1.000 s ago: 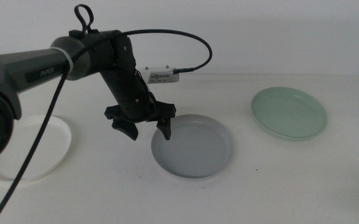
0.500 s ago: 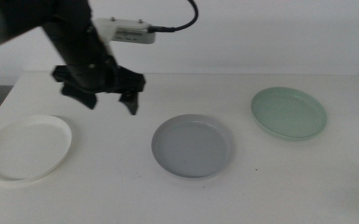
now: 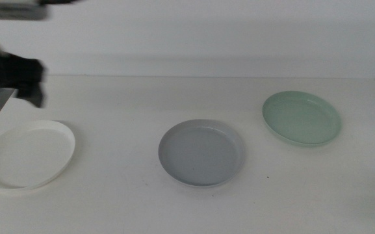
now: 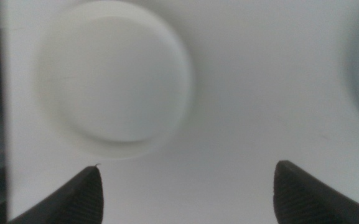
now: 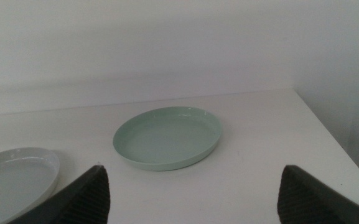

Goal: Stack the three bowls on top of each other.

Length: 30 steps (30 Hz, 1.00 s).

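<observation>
- Middle view: the left hand [image 3: 12, 81] sits blurred at the far left edge, above and behind the white bowl [image 3: 28, 154]. The grey bowl [image 3: 201, 152] lies mid-desk, well off to that hand's right; the green bowl [image 3: 301, 117] lies farther right again. All three rest apart on the desk [image 3: 122, 195], none stacked. The right hand is not seen here.
- Left wrist view: the left hand [image 4: 188, 190] is open and empty, jaws spread wide. The white bowl [image 4: 114, 78] lies directly ahead of and below it, slightly toward one jaw. A round dish offers no long axis; any rim point serves.
- Right wrist view: the right hand [image 5: 195, 193] is open, empty, waiting. The green bowl [image 5: 168, 137] lies just ahead of it, the grey bowl [image 5: 14, 177] beside.
- Judgement: the left hand is nearer the white bowl; the right nearer the green.
</observation>
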### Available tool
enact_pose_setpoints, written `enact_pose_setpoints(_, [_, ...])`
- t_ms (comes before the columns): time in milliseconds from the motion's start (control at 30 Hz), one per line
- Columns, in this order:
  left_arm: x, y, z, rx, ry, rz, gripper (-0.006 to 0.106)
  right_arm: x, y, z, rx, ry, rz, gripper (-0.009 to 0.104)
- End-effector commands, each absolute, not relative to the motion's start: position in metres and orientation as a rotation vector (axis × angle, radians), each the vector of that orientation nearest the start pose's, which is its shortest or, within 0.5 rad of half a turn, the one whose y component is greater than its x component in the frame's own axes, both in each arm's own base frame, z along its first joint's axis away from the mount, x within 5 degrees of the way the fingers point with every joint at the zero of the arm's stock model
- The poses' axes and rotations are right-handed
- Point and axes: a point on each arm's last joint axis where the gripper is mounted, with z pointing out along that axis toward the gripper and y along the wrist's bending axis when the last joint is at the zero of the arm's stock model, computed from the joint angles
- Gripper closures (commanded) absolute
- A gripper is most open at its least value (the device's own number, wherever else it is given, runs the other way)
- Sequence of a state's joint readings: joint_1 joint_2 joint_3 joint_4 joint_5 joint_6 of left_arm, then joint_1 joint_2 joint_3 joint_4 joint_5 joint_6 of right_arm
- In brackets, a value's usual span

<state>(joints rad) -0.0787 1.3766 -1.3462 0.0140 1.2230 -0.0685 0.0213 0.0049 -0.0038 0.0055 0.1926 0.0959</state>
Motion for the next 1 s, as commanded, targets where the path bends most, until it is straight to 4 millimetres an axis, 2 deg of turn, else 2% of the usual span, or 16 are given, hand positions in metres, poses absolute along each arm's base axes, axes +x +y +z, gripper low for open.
enact_pose_setpoints(0, [0.264,0.003,0.361,-0.068,2.731,0.004,0.007,0.056,0.001,0.197,0.065,1.664,0.084,0.002])
enact_pose_setpoints(133, [0.263,0.043,0.355,-0.144,2.749,0.038,0.007,0.056,0.001,0.197,0.065,1.664,0.084,0.002])
enact_pose_setpoints(333, [0.272,0.088,0.333,-0.206,2.81,0.104,0.007,0.056,0.001,0.197,0.065,1.664,0.084,0.002])
enact_pose_setpoints(467, [0.295,0.1,0.309,-0.211,2.809,0.108,0.007,0.056,0.001,0.197,0.065,1.664,0.084,0.002])
enact_pose_setpoints(633, [0.327,0.111,0.266,-0.206,2.822,0.097,0.007,0.056,0.001,0.197,0.065,1.664,0.084,0.002])
enact_pose_setpoints(767, [0.343,0.117,0.238,-0.182,2.845,0.095,0.007,0.056,0.001,0.197,0.065,1.664,0.084,0.002])
enact_pose_setpoints(967, [0.36,0.137,0.199,-0.263,2.881,-0.047,0.007,0.056,0.001,0.197,0.065,1.664,0.084,0.002])
